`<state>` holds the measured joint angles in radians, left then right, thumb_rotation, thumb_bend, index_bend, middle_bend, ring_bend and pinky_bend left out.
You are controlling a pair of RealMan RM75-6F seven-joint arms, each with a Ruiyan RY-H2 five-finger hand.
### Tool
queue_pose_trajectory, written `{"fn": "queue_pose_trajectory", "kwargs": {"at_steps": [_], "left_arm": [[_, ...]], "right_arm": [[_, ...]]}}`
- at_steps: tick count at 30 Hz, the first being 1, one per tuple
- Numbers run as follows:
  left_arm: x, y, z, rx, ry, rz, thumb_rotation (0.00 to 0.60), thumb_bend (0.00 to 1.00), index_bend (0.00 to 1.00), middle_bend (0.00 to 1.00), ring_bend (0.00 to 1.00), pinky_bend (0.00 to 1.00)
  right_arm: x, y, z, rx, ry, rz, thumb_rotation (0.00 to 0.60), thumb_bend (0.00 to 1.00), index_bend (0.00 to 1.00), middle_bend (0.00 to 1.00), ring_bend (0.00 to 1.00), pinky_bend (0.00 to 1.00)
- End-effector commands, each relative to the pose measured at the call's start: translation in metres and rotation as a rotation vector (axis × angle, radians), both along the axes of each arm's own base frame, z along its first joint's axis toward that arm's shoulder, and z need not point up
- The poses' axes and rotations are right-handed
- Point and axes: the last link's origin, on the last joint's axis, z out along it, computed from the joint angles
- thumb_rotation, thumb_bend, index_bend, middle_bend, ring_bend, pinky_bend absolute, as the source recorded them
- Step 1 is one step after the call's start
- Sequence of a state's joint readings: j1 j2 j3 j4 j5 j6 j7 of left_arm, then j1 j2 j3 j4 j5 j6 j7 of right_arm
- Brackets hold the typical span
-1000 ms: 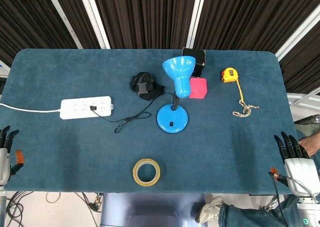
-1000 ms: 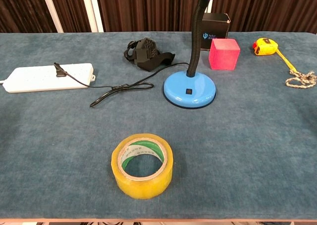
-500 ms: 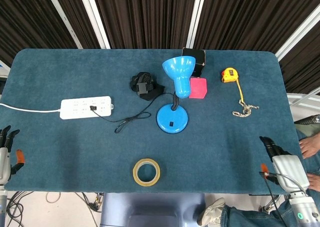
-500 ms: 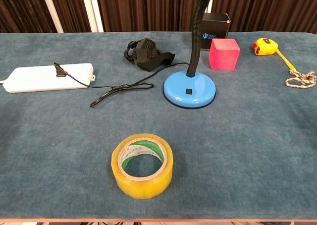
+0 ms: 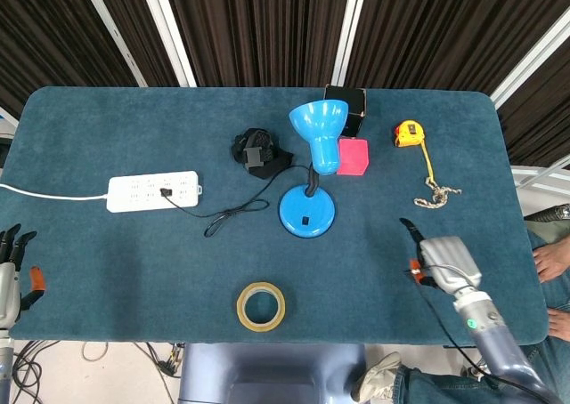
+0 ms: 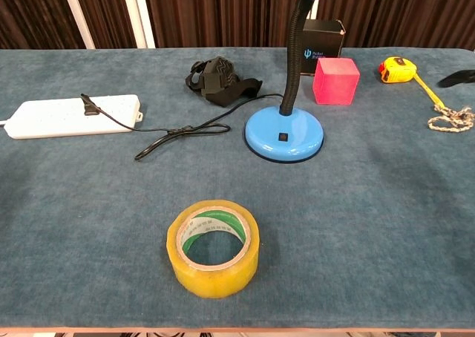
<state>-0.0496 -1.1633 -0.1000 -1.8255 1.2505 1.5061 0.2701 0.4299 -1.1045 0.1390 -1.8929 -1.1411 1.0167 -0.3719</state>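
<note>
Here the right robot hand [image 5: 443, 260], empty with dark fingers extended, hovers over the felt-like blue bench [image 5: 107, 253], near the frayed rope [image 5: 435, 195]; the left robot hand [image 5: 11, 275] sits open at the bench's edge.

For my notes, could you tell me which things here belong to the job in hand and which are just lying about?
In hand: right hand, empty, over the table; nearest it, knotted cord of the tape measure.
Lying about: tape roll, power strip, pink cube, black box, black strap.
</note>
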Motion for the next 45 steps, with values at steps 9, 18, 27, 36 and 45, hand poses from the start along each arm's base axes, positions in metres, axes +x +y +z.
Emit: {"fn": "queue_pose_trajectory", "kwargs": {"at_steps": [9,18,27,36,45], "left_arm": [[0.000,0.000,0.001,-0.001,-0.008,0.003,0.600,0.64,0.15,0.02,0.00,0.00],[-0.001,0.001,0.001,-0.002,-0.010,0.007,0.600,0.64,0.15,0.02,0.00,0.00],[-0.002,0.001,0.001,-0.005,-0.008,0.010,0.600,0.64,0.15,0.02,0.00,0.00],[-0.002,0.001,0.001,-0.006,-0.010,0.013,0.600,0.64,0.15,0.02,0.00,0.00],[-0.002,0.001,0.001,-0.008,-0.009,0.012,0.600,0.64,0.15,0.02,0.00,0.00]], "right_arm": [[0.049,-0.025,-0.070,0.118,-0.031,0.022,0.600,0.85,0.00,0.74,0.82,0.80],[0.072,-0.036,-0.098,0.138,-0.046,0.026,0.600,0.86,0.00,0.74,0.82,0.85],[0.085,-0.045,-0.114,0.162,-0.030,0.037,0.600,0.86,0.00,0.75,0.82,0.89],[0.096,-0.053,-0.128,0.175,-0.021,0.033,0.600,0.86,0.00,0.75,0.82,0.92],[0.104,-0.058,-0.136,0.176,-0.015,0.029,0.600,0.86,0.00,0.75,0.82,0.95]]}}
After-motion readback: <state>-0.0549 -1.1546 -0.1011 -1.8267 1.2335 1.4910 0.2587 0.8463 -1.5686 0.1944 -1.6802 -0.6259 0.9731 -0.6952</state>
